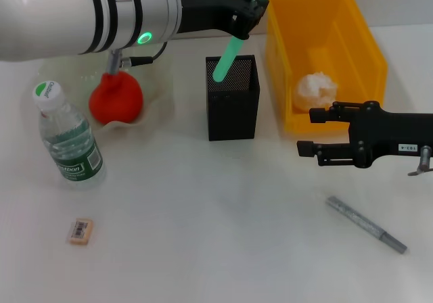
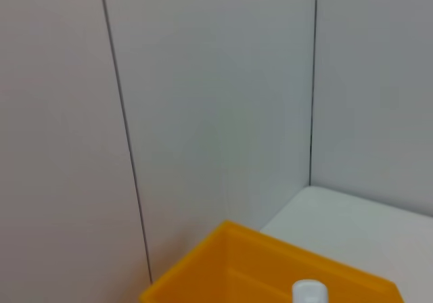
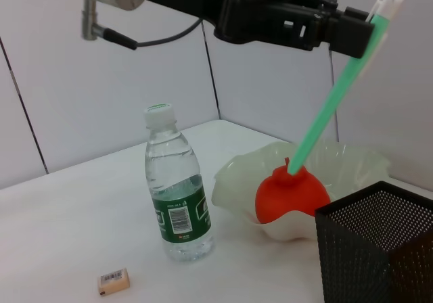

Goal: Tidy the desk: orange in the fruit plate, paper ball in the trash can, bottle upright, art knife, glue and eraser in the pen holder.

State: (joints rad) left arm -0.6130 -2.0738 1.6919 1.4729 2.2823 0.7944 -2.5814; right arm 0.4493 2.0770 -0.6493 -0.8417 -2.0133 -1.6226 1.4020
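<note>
- At far left you see the clear plastic water bottle with a green label [image 1: 66, 138], already upright, and in front of it the small tan eraser [image 1: 80, 231], lying on the white desk [image 1: 203, 235], not yet collected.
- Next, the orange-red fruit [image 1: 116, 98] sits in the pale scalloped fruit plate [image 3: 338, 164].
- Above centre, the left gripper [image 1: 252, 7] is clamped on the upper end of the green glue stick with a white cap [image 1: 237, 42]; the stick slants down, its lower end at the mouth of the black mesh pen holder [image 1: 232, 107]. Whether the tip is already inside the rim you cannot quite tell from the head view.
- The step in hand appears to be placing the glue; the next move calls for lowering the stick into the holder, then opening the fingers.
- To the right, the crumpled white paper ball [image 1: 316, 90] lies in the yellow plastic bin [image 1: 369, 42].
- The right gripper [image 1: 308, 132] hovers in front of the bin, jaws parted and holding nothing.
- At lower right, the grey metal art knife [image 1: 366, 224] lies on the desk, still to be picked up.
</note>
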